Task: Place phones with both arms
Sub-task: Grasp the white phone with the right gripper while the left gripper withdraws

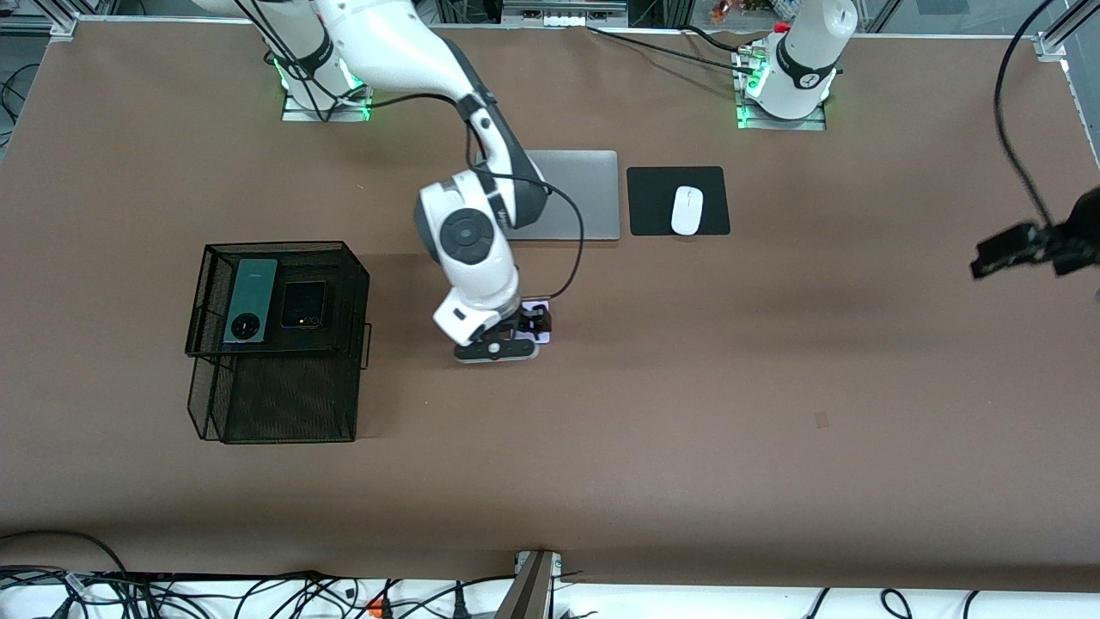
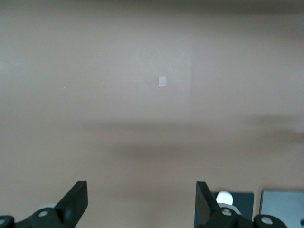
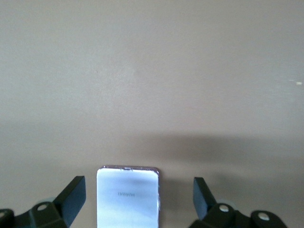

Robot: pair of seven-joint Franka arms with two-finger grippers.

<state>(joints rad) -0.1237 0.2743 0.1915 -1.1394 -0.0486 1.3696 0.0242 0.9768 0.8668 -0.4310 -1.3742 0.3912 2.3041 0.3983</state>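
My right tool (image 1: 534, 325) is down low at mid-worktop, fingers (image 3: 71, 199) spread wide with the pale-lilac phone (image 3: 128, 195) lying flat between them, neither finger touching it (only a lilac sliver shows under my wrist from the front). The long dark-green phone (image 1: 250, 301) and the small black phone (image 1: 302, 304) lie side by side on top of the black mesh basket (image 1: 279, 340) toward my right arm's end. My left tool (image 1: 1023, 247) is moving high over its own end of the worktop (image 1: 773, 387), fingers (image 2: 73, 202) spread on nothing.
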